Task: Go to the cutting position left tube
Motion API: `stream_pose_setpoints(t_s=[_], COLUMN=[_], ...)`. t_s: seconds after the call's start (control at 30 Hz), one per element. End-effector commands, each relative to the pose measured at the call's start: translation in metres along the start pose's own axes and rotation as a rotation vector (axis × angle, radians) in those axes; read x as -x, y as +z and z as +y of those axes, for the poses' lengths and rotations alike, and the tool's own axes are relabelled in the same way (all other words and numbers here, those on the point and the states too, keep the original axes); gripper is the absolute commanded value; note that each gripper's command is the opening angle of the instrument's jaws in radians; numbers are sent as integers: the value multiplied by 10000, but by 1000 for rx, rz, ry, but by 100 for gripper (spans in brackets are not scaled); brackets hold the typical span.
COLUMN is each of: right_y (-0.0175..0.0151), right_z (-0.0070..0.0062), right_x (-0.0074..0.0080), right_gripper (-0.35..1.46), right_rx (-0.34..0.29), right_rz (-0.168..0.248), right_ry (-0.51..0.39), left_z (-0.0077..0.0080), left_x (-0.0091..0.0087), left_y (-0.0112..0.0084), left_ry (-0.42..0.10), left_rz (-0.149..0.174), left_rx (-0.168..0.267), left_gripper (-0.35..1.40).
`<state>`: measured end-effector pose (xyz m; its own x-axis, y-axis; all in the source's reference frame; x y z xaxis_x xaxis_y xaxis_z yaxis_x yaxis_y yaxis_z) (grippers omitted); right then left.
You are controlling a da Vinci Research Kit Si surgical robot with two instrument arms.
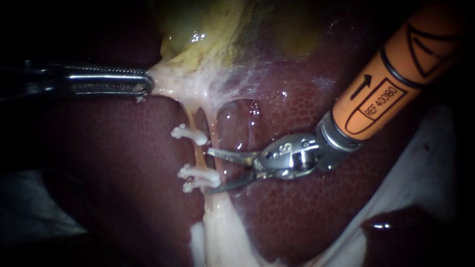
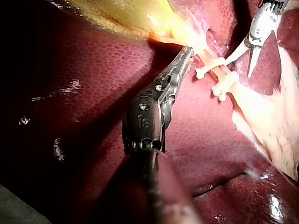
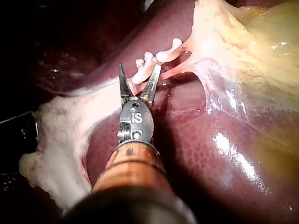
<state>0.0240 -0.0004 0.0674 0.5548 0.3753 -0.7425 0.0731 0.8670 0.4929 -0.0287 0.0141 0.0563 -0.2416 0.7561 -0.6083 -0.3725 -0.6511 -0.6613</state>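
Left tube (image 1: 200,156): thin, orange-tan, runs down from under the gallbladder (image 1: 208,29) across the dark red liver (image 1: 123,163) into a broad pale band of tissue below. Three white clips on it: upper clip (image 1: 189,134) alone, lower clips (image 1: 199,174) as a close pair, with a short bare stretch of tube between upper and lower. Right instrument (image 1: 213,169) comes in from the upper right, orange sleeve (image 1: 396,74) on the shaft, metal wrist beyond it. Its end effector is apart, a clear gap between the two slim jaws; one tip sits just beside the bare stretch under the upper clip, the other lies against the lower clips. Whether the tube itself is between the tips cannot be told; the right wrist view shows one jaw lying across the clips. Left instrument (image 1: 147,83) enters from the left, level with the base of the gallbladder. Its end effector is clamped on pale tissue (image 1: 170,79) there, which is drawn taut toward it. A second thin strand runs just right of the clipped tube.
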Motion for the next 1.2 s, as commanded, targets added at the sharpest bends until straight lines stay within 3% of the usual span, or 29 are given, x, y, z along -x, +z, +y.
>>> stream_pose_setpoints(t_s=[0.03,0.4,0.87,1.2], right_y=[2,12,37,67], right_z=[2,16,24,24], right_x=[2,14,-2,-10], right_gripper=[144,144,142,140], right_rx=[0,-48,-133,-157], right_rz=[0,4,85,103], right_ry=[4,21,36,57], left_z=[0,1,1,1], left_x=[0,0,-1,-1], left_y=[0,0,0,2], left_ry=[0,6,6,5], left_rz=[0,0,0,0], left_rx=[-1,-1,-1,1], left_gripper=[-35,-35,-35,-35])
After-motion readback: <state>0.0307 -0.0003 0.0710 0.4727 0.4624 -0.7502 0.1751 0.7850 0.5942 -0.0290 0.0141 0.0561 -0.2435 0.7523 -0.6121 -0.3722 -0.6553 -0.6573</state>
